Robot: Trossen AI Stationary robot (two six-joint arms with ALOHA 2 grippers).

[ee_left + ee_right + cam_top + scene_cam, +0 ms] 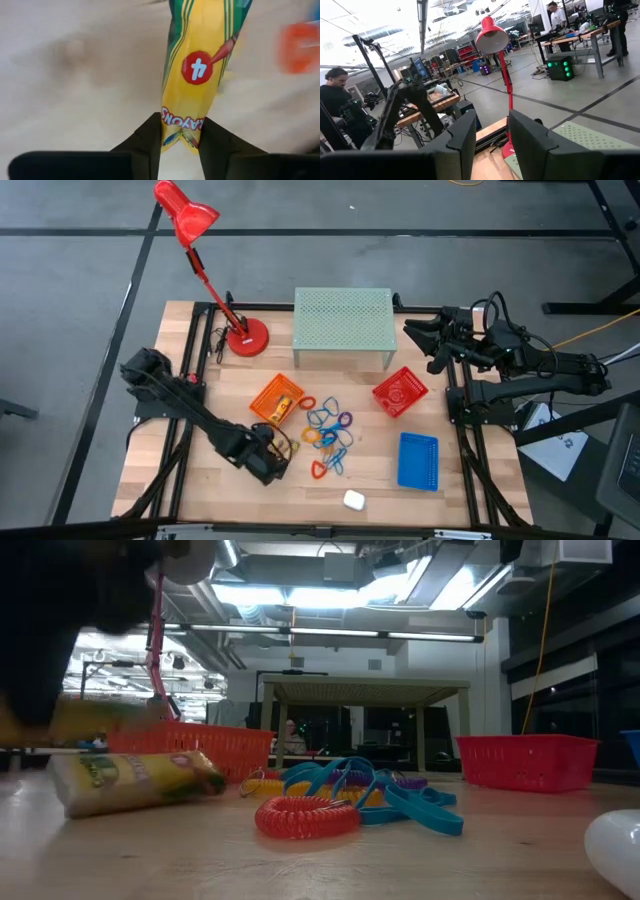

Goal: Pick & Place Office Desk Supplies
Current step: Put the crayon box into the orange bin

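Note:
My left gripper [270, 458] is at the near-left of the table, shut on a yellow crayon pack [197, 65]. In the low view the gripper is the dark mass [60, 610] with the blurred yellow pack [70, 720] under it. A second yellow pack [130, 780] lies flat on the wood beside it. A third [285, 406] lies in the orange basket [268, 395]. Coloured loops [328, 430] lie in a heap mid-table, with a red coil [308, 815] nearest the low camera. My right gripper [490, 145] is open and waits high at the far right [418, 340]. My left gripper pinches the yellow crayon pack between its two fingers at one end [180, 131]. The pack runs straight on from the fingers, in line with them. In the low view it shows above the tabletop, under the gripper.
A red basket [400, 392] and a blue basket [418, 460] stand right of the loops. A small white object [353, 500] lies near the near edge. The green mesh riser [343, 328] and the red lamp [243, 335] stand along the far side.

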